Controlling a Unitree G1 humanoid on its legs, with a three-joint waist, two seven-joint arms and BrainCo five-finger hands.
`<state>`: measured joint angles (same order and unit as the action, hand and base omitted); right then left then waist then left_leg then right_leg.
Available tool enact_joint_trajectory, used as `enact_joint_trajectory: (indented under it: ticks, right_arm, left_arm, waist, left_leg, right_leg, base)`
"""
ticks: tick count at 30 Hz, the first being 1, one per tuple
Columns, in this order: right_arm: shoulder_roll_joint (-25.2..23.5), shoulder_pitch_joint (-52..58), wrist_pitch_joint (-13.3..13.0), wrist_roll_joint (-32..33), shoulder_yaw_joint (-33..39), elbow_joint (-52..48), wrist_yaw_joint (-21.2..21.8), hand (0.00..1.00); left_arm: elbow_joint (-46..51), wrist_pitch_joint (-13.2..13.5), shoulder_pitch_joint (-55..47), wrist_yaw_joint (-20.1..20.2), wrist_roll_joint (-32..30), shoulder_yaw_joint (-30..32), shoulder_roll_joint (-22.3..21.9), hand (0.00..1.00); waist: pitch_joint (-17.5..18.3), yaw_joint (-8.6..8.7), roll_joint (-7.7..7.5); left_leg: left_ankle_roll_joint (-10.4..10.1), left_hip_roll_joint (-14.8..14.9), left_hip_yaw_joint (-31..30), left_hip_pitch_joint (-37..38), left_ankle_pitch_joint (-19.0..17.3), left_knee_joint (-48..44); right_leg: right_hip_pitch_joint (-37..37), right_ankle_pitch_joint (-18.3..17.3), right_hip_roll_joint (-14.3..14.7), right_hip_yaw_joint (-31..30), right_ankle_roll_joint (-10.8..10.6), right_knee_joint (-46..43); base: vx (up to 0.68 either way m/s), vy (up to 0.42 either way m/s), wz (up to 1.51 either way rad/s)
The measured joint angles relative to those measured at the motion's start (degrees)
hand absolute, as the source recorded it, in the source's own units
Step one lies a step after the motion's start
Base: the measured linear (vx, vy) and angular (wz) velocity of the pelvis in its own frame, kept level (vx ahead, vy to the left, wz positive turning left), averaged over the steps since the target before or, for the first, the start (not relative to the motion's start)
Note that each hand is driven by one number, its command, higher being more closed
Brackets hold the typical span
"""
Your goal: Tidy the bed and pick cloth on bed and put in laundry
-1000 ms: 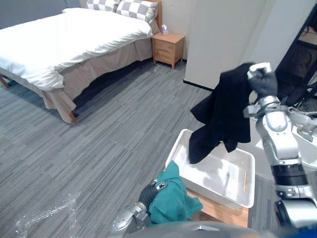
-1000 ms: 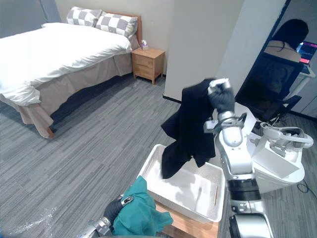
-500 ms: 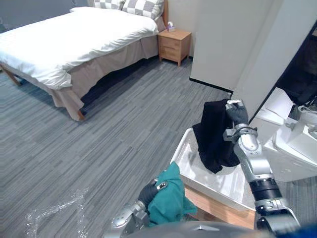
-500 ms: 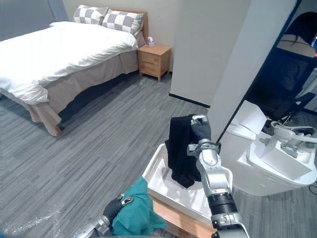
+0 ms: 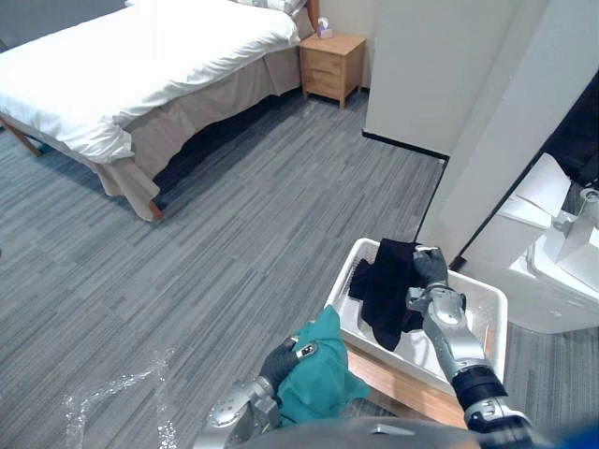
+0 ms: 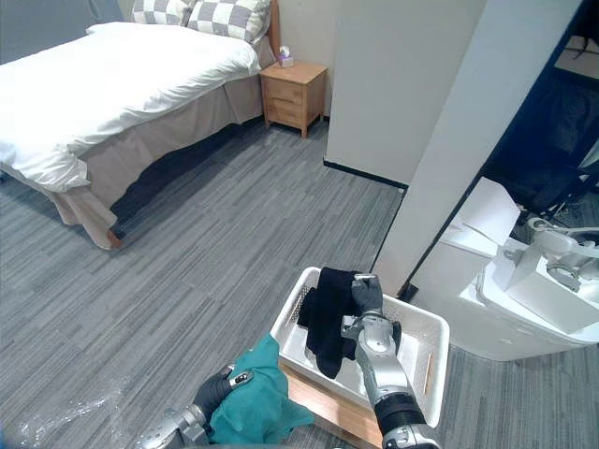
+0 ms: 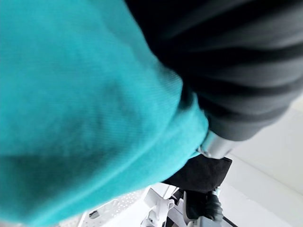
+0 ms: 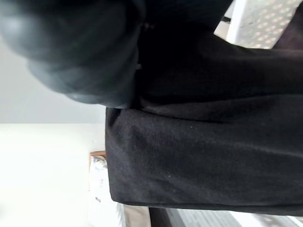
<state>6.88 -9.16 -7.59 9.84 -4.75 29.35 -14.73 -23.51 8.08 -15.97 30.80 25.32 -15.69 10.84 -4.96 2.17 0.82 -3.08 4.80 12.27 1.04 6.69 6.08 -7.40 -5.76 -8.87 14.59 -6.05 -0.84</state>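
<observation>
Judging from the left eye view, most of the job looks done. The bed with the white duvet (image 5: 122, 75) shows no clothes on the part in view. The black cloth (image 5: 382, 292) hangs by the right hand (image 5: 430, 271), low inside the white perforated plastic laundry basket (image 5: 491, 313). The bunched teal cloth (image 5: 323, 379) is clutched in the curled left hand (image 5: 281, 362), just beside the basket and not yet in it. In the right eye view the basket sits on a low wooden stand (image 6: 318, 395), with a white pillar (image 6: 440, 159) near behind it. A white machine (image 6: 524, 299) stands just to its right, so the free room is the grey carpet floor (image 6: 187, 281) on the left. The left wrist view has teal fabric draped over the hand's cover. In the right wrist view black fabric lies against the hand, and that hand is still gripping it.
</observation>
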Motion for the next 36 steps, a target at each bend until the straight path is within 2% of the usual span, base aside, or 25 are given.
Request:
enact_joint_trajectory:
  ticks: [5,6,8,12,17,21,25,28,30,36]
  right_arm:
    - [0.0,-3.4,-0.9,0.1,1.3,4.5,-1.2,1.0]
    - [0.0,-4.7,-0.9,0.2,2.3,6.0,-1.3,0.0]
    - [0.0,-6.2,-1.0,0.3,3.7,8.1,-1.4,0.0]
    - [0.1,-6.9,-1.0,0.7,5.1,10.7,-1.4,0.0]
    - [0.5,-6.7,-1.0,-0.2,5.3,12.5,-1.5,0.0]
    - [0.8,-6.0,-1.6,-3.6,6.4,12.4,-2.1,0.0]
    - [1.0,-3.8,-1.6,-5.7,6.3,10.3,-3.3,0.0]
    - [1.0,-3.4,-1.4,-9.0,6.3,9.2,-4.3,0.0]
    - [1.0,-2.3,-0.6,-11.5,6.2,6.4,-5.4,0.0]
    - [2.3,-0.8,0.6,-16.1,6.3,0.2,-6.5,0.0]
  left_arm:
    - [0.1,0.0,3.4,-0.2,0.0,0.0,0.0,1.0]
    - [0.3,0.0,4.4,-0.8,0.0,0.0,0.1,1.0]
    - [0.3,0.0,5.5,-1.8,0.0,0.0,0.4,1.0]
    - [0.4,0.0,6.0,-2.4,0.0,0.0,1.2,1.0]
    - [1.4,0.0,4.9,-2.4,0.0,0.0,1.2,1.0]
    - [1.4,0.1,2.8,-2.0,0.0,0.0,1.2,1.0]
    - [1.4,1.1,0.8,-1.0,0.0,0.0,1.2,1.0]
    - [1.3,1.3,-0.2,-0.2,-0.1,0.0,1.2,1.0]
    - [1.3,2.3,-1.1,0.2,-0.1,0.0,1.2,1.0]
    - [1.3,3.5,-1.2,0.3,-0.1,-0.1,1.1,1.0]
  waist:
    - [-3.5,-0.14,1.04]
    - [-4.6,-0.21,1.07]
    - [-6.1,-0.53,0.93]
    - [-6.3,-1.39,0.79]
    - [-6.3,-1.32,0.77]
    - [-6.3,-1.04,0.71]
    - [-5.7,-1.39,0.19]
    - [-5.5,-1.6,-0.11]
    - [-4.7,-1.68,-0.51]
    - [-3.0,-0.86,-1.18]
  left_leg:
    - [0.2,0.1,-0.2,-3.5,0.5,0.0]
    - [0.7,0.0,-0.3,-4.1,1.0,0.0]
    - [0.7,-0.3,-0.4,-4.3,1.2,0.0]
    - [0.7,-0.7,-0.3,-4.0,1.1,0.0]
    - [0.3,-0.8,-0.2,-1.9,0.8,0.0]
    - [0.0,-0.5,0.1,0.1,0.0,0.0]
    - [0.1,-0.4,0.8,0.3,-0.5,0.0]
    - [0.1,-0.7,1.9,1.1,-1.0,0.0]
    - [-0.2,-0.8,3.0,2.1,-1.6,0.0]
    - [-0.2,-0.7,6.0,3.7,-1.6,0.0]
  right_leg:
    - [3.1,-0.2,0.1,0.2,0.6,-0.7]
    - [3.8,0.3,0.0,0.2,0.1,-0.8]
    - [3.9,0.6,-0.2,0.2,-0.1,-0.9]
    - [3.5,0.6,-0.6,0.4,-0.1,-0.8]
    - [1.1,0.0,-0.6,0.4,0.0,-0.6]
    - [-0.2,-1.3,-0.5,0.3,0.1,-1.2]
    - [-0.3,-1.9,-0.5,-0.2,-0.1,-1.2]
    - [-0.7,-1.7,-0.9,-1.5,-0.3,-1.1]
    - [-1.1,-1.7,-1.1,-2.6,-0.3,-1.0]
    - [-1.3,-1.7,-1.1,-4.9,-0.3,-1.0]
  base:
    - [-0.05,0.014,0.03]
    - [0.01,0.027,0.04]
    - [0.01,0.014,0.03]
    - [0.07,0.017,0.04]
    - [0.02,0.001,0.03]
    - [-0.02,-0.008,-0.01]
    - [0.02,0.003,-0.05]
    - [0.07,0.014,-0.18]
    - [0.09,0.012,-0.22]
    - [0.05,-0.006,-0.22]
